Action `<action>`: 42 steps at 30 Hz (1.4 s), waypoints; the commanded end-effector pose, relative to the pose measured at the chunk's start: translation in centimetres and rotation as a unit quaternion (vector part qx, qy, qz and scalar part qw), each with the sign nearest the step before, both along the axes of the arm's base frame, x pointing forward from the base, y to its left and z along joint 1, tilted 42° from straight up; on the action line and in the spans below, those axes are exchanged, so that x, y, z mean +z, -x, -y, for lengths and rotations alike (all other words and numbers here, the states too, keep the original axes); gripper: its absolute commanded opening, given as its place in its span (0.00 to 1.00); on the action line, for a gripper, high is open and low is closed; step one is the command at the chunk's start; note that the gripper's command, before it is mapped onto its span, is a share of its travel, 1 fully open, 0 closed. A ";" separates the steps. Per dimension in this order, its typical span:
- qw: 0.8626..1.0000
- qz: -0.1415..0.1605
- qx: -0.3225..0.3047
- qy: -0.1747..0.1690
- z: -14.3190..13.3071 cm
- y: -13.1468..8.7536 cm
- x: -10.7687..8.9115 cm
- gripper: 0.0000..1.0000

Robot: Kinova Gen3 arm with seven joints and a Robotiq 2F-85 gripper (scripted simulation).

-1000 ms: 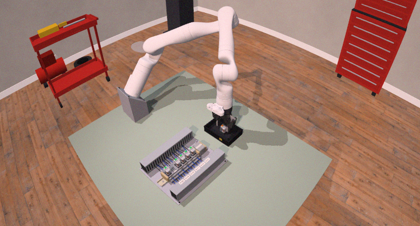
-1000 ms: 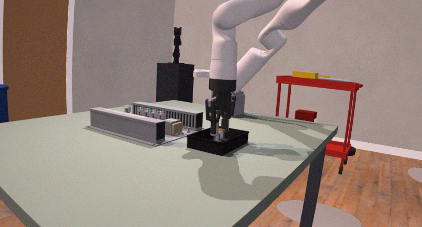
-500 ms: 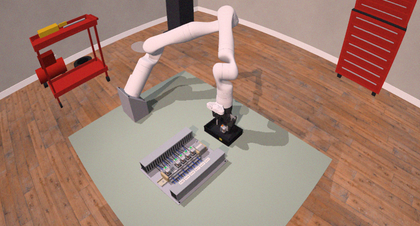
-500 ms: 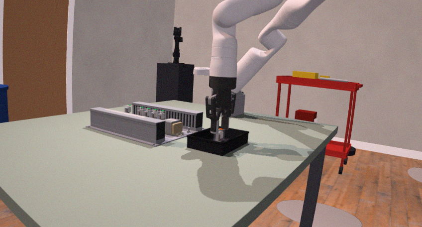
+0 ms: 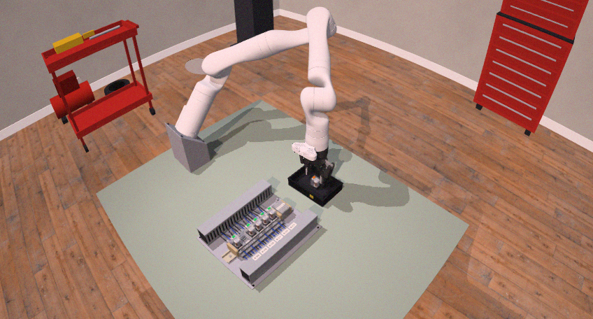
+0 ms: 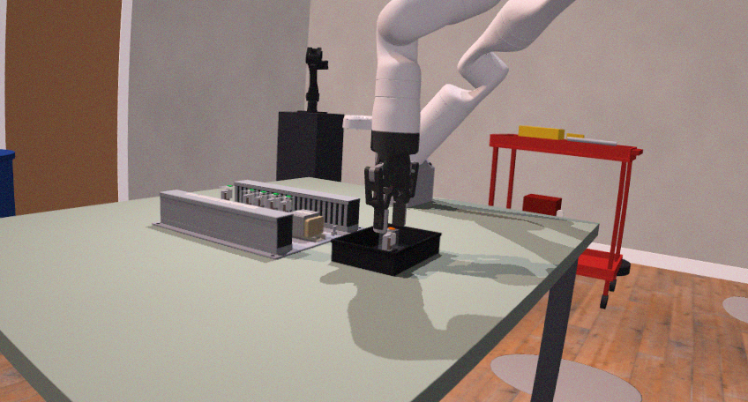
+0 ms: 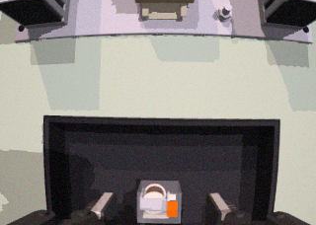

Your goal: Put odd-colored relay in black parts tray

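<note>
The odd relay [image 5: 315,182] [image 6: 388,239] [image 7: 156,209], a clear box with an orange button, stands on the floor of the black parts tray [image 5: 322,199] [image 6: 367,256] [image 7: 158,146]. My gripper [image 5: 315,175] [image 6: 388,227] [image 7: 161,208] hangs straight over it with a finger on each side. The fingers are open, and there is a gap between each finger and the relay. Several relays with green buttons [image 5: 254,225] [image 6: 262,193] stand in their sockets on the grey panel [image 5: 282,245] [image 6: 220,222] [image 7: 99,8], left of the tray.
Two tall grey wiring ducts flank the sockets on the panel. The arm's base [image 5: 187,148] stands at the table's back. A red cart [image 5: 99,103] [image 6: 566,146], a red tool cabinet [image 5: 528,54] and a black column [image 5: 252,8] stand on the floor around the table.
</note>
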State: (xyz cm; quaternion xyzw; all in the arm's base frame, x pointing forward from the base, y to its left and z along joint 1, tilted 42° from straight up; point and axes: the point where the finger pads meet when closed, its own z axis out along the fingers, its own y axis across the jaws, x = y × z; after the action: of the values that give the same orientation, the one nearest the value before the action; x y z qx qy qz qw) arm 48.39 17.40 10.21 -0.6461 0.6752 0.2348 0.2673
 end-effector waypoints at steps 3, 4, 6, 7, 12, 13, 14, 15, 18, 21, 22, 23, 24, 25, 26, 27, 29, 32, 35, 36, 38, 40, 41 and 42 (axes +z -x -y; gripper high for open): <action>1.000 0.001 -0.001 0.000 0.2 -0.1 0.3 0.61; 1.000 0.001 -0.001 0.000 0.2 -0.1 0.3 0.61; 1.000 0.001 -0.001 0.000 0.2 -0.1 0.3 0.61; 1.000 0.001 -0.001 0.000 0.3 -0.1 0.3 0.61; 1.000 0.001 -0.001 0.000 0.4 -0.1 0.4 0.61; 1.000 0.001 -0.001 0.000 0.4 -0.1 0.5 0.61; 1.000 0.001 -0.001 0.000 0.4 -0.1 0.5 0.61; 1.000 0.001 -0.001 0.000 0.4 -0.1 0.5 0.61; 1.000 0.001 -0.001 0.000 0.5 -0.1 0.6 0.61; 1.000 0.001 -0.001 0.000 0.5 -0.1 0.6 0.61; 1.000 0.001 -0.001 0.000 0.5 -0.1 0.6 0.61; 1.000 0.001 -0.001 0.000 0.5 -0.1 0.6 0.61; 1.000 0.001 -0.001 0.000 0.5 -0.1 0.6 0.61; 1.000 0.001 -0.001 0.000 0.5 -0.1 0.6 0.61; 1.000 0.001 -0.001 0.000 0.6 -0.1 0.7 0.61; 1.000 0.001 -0.001 0.000 0.6 -0.1 0.7 0.61; 1.000 0.001 -0.001 0.000 0.6 -0.1 0.7 0.61; 1.000 0.001 -0.001 0.000 0.6 -0.1 0.7 0.61; 1.000 0.001 -0.001 0.000 0.6 -0.1 0.7 0.61; 1.000 0.001 -0.001 0.000 0.6 -0.1 0.7 0.61; 1.000 0.001 -0.001 0.000 0.6 -0.1 0.7 0.61; 1.000 0.001 -0.001 0.000 0.6 -0.1 0.7 0.61; 1.000 0.001 -0.001 0.000 0.6 -0.1 0.7 0.61; 1.000 0.001 -0.001 0.000 0.6 -0.1 0.7 0.61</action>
State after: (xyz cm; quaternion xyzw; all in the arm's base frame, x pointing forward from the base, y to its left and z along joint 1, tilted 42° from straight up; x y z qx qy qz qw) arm 48.38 16.84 10.88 -0.6460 0.6753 0.2344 0.2679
